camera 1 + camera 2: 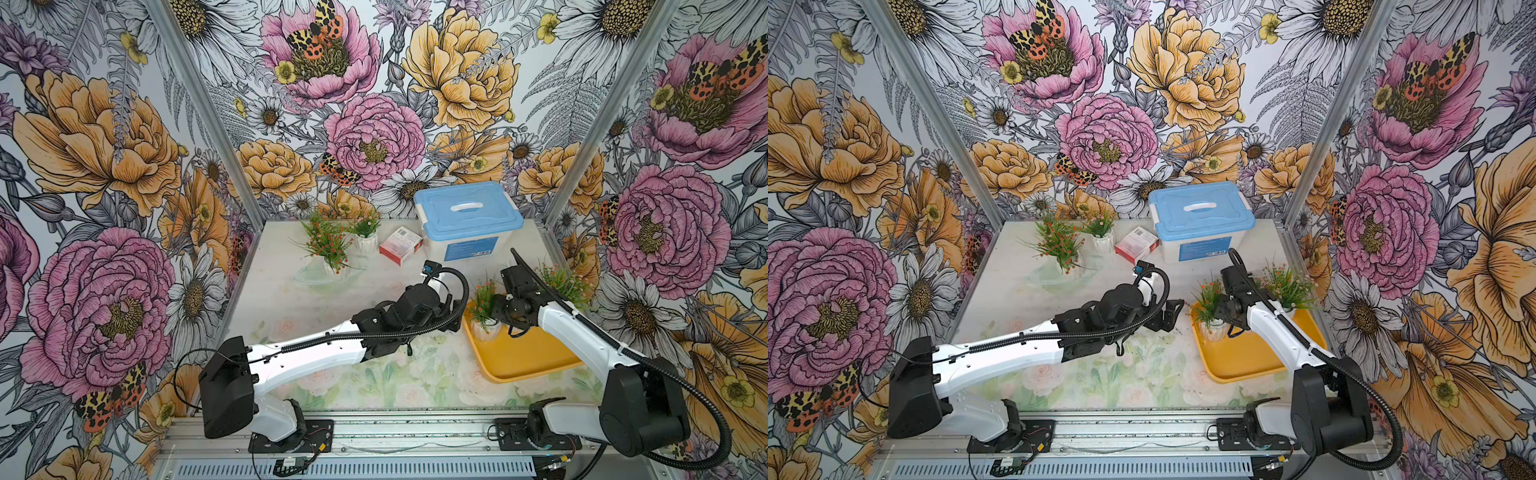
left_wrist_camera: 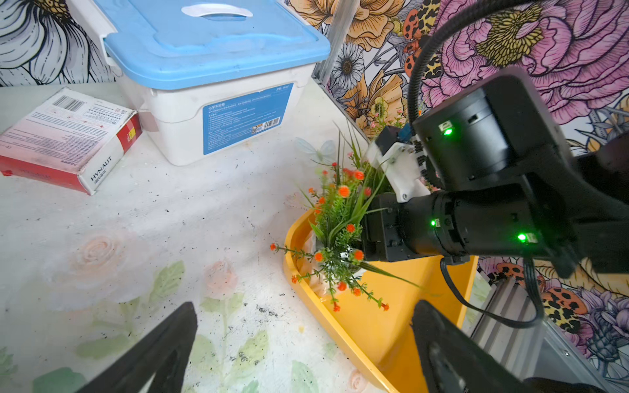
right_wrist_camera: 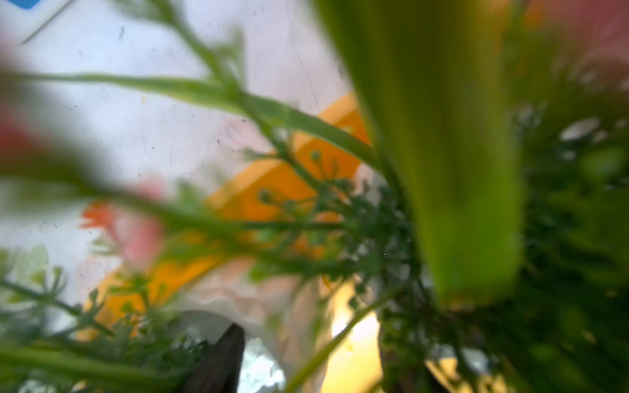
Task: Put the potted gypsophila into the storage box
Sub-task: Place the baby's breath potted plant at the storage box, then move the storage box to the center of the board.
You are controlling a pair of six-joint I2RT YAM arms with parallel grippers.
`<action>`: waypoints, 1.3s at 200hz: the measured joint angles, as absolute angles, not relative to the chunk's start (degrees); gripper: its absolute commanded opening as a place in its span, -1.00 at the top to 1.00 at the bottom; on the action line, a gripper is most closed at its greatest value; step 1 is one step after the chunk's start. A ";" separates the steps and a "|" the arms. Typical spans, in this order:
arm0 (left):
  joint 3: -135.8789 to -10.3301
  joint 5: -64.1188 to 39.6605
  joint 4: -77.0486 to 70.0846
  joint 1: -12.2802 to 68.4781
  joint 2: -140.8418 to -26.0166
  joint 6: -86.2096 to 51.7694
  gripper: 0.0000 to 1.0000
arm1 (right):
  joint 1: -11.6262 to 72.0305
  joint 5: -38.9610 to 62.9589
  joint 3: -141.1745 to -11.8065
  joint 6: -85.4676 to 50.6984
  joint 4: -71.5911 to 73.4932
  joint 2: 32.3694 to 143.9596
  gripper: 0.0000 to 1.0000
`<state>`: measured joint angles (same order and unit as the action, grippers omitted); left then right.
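Two black and white robot arms reach from a metal rail at the near edge over a pale, rose-printed surface (image 1: 332,291), walled in by paper with huge flowers. The left arm (image 1: 316,353) stretches toward the middle. The left jaws stand wide apart with nothing between them, just beside a yellow tray (image 1: 523,357) that lies askew on the right side of the surface. One pot (image 1: 485,329), white and ribbed with green sprigs and orange-red blossoms, stands upright inside the tray, in the corner nearest the left arm. The right arm (image 1: 582,332) crosses above the tray, and the right jaws are buried in this pot's sprigs. I cannot tell whether they are apart or clamped on it, because the right wrist view is filled with blurred foliage. A second pot (image 1: 1287,310) stands behind the right arm at the tray's far edge, and I cannot tell whether it is inside the tray. Farther back on the left, a bushy pot (image 1: 332,249) and a small pot (image 1: 366,239) stand on the surface, well apart from the tray. A red and white carton (image 1: 401,246) lies to their right, just beside a white bin with a blue lid (image 1: 467,216) at the back wall.
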<state>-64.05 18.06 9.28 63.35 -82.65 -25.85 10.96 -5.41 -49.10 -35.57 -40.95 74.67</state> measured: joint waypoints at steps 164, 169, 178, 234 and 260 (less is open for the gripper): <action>-64.18 13.61 10.55 56.62 -83.24 -25.30 -0.98 | -18.24 -10.44 -51.37 -34.22 -39.86 55.09 -0.99; -64.25 13.13 10.59 56.18 -83.26 -25.15 -0.97 | -21.02 -10.04 -51.40 -34.15 -39.83 55.09 -0.99; -64.49 12.27 10.70 55.40 -83.35 -25.08 -0.98 | -26.39 -8.95 -51.37 -34.06 -39.75 55.09 -0.99; -65.98 7.18 10.96 48.97 -83.35 -23.90 -0.97 | -48.77 2.20 -51.07 -34.02 -38.98 61.28 -0.99; -67.61 5.04 11.40 46.52 -83.53 -23.59 -0.98 | -49.21 4.69 -47.83 -34.50 -37.65 63.24 -0.99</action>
